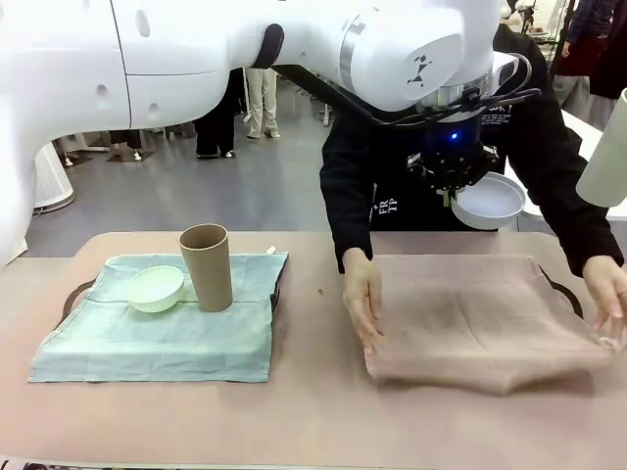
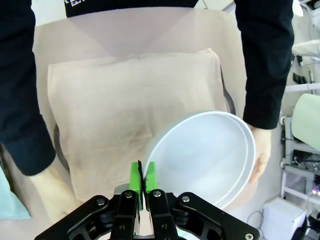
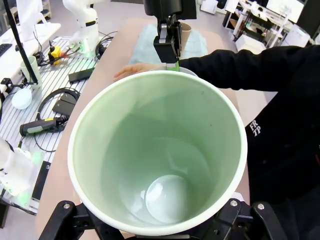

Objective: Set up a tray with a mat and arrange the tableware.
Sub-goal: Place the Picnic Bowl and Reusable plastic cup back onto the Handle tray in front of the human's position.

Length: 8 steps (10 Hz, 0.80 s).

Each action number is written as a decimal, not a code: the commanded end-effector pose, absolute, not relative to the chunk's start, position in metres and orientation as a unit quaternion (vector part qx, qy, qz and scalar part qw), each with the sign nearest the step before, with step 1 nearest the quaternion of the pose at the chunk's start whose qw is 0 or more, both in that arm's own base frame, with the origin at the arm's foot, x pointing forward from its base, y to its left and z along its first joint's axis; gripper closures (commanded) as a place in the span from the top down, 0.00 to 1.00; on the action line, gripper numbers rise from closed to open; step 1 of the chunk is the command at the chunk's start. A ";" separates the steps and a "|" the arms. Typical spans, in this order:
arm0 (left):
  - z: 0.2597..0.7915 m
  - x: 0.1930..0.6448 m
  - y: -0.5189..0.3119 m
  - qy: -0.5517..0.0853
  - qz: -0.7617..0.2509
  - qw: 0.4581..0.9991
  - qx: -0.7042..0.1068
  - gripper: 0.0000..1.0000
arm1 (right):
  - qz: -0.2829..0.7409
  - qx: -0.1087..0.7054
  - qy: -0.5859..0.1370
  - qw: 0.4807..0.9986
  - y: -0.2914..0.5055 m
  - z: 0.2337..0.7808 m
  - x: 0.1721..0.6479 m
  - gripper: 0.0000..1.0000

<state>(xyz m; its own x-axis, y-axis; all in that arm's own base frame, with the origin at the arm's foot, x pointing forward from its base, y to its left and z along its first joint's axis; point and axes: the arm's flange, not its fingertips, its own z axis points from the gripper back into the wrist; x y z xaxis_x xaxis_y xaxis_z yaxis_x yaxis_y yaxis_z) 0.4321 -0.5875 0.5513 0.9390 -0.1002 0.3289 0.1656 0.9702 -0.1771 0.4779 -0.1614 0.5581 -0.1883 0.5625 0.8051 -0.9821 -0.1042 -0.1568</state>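
**Operator:** What is held at present, and where is the tableware located?

**Technician:** The whitish-blue bowl [image 1: 490,201] is pinched by its rim in the left gripper [image 2: 143,181], whose green pads are closed thin on the rim wall. It is carried above the far edge of the tan mat [image 1: 470,318], clear of the cloth. The pale green cup [image 3: 157,150] is seated between the widely spread fingers of the right gripper [image 3: 160,220], mouth toward the wrist camera, and is held off the table at the right side. The tan-brown cup [image 1: 207,266] and the light green bowl [image 1: 155,288] are set just beside each other on the light blue mat [image 1: 147,338] over the left tray [image 1: 80,292].

**Operator:** What is required for the step in hand?

**Technician:** The step is judged to be placement of the bowl on the tan mat. That mat is being smoothed by the person's hands [image 1: 362,299], one at each side edge, so descent should be withheld until both hands are withdrawn. The bowl hangs tilted from a one-sided rim grip; it should be levelled before contact, lowered until the base is borne by the cloth, and only then released. Room beside it should be reserved for the cup. A rucked mat or a tipped bowl is the likely fault.
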 end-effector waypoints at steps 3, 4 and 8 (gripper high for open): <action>0.556 0.432 -0.584 -0.158 -0.075 0.978 -0.111 0.00 | 0.685 0.290 -0.359 0.564 -0.159 0.561 0.477 0.26; 0.556 0.432 -0.584 -0.158 -0.075 0.978 -0.111 0.00 | 0.685 0.290 -0.359 0.564 -0.159 0.561 0.477 0.26; 0.556 0.432 -0.584 -0.158 -0.075 0.978 -0.111 0.00 | 0.685 0.290 -0.359 0.564 -0.159 0.561 0.477 0.26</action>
